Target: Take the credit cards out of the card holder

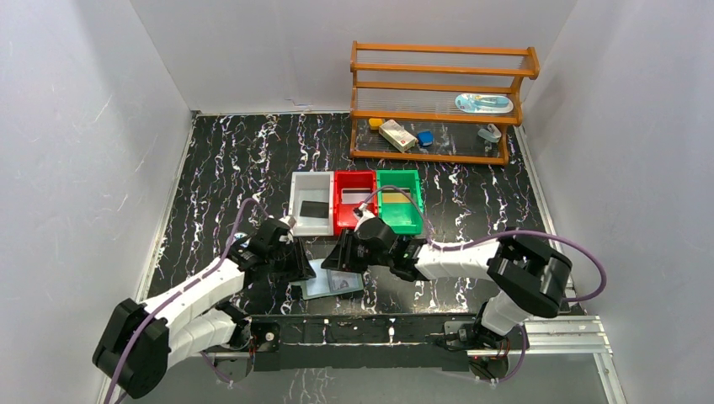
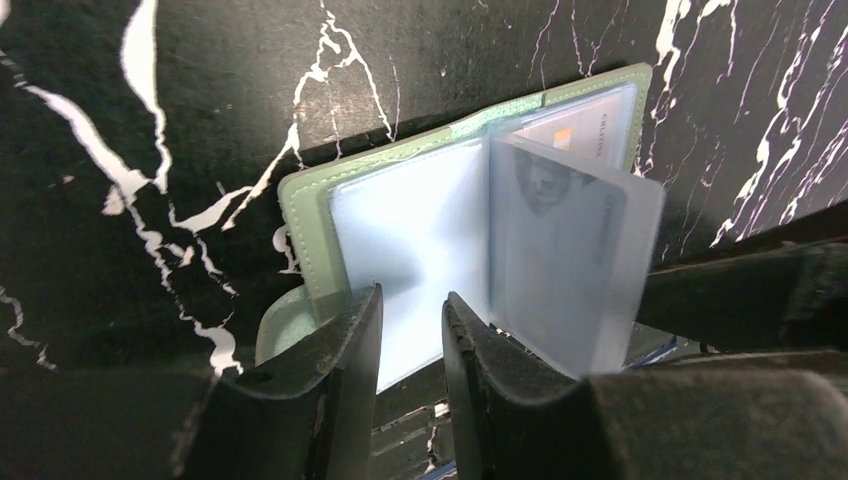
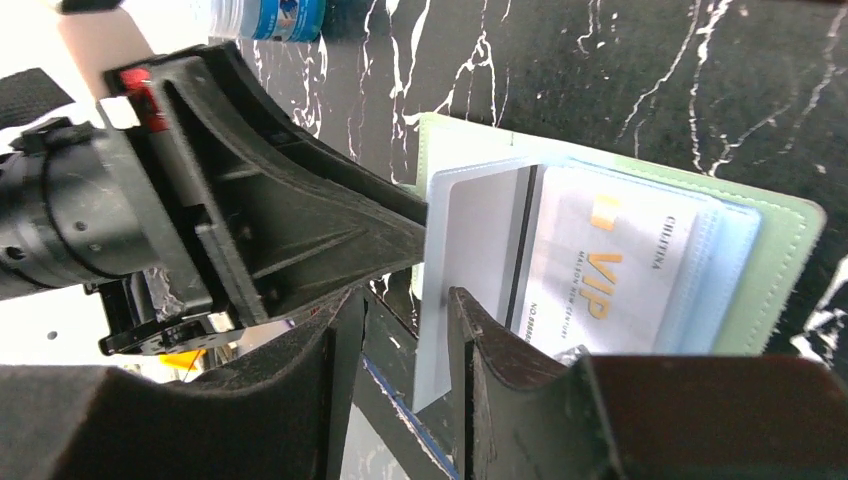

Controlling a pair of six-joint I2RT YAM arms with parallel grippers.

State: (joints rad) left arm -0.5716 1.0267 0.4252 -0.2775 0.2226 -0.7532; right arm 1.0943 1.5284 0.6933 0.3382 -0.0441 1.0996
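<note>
item: holder, grey-green, lying open on the table near the front edge, between the two end effectors; clear pockets inside, one leaf standing up off the spine; cards seen in it: a silver-grey card in the raised leaf, a pale vip card in the pocket behind. left end effector: jaws a narrow gap apart, tips down on the holder's left page, seemingly pinning it rather than pinching; nothing lifted. right end effector: jaws partly apart, straddling the near edge of the raised leaf; a gap shows beside the leaf, so no firm hold yet, as far as can be told. step in hand, by judgement: extraction under way, holder braced, a card being lined up. next move calls for: closing on the card's edge alone, not the soft pocket film, then a pull along the pocket's mouth while the left pins the holder flat. around: white bin, red bin and green bin just behind the holder; a black card already in the white bin; wooden shelf with small items at the far right, well apart. in the way: the two end effectors crowd each other over the holder; the film may come up with the card.
</note>
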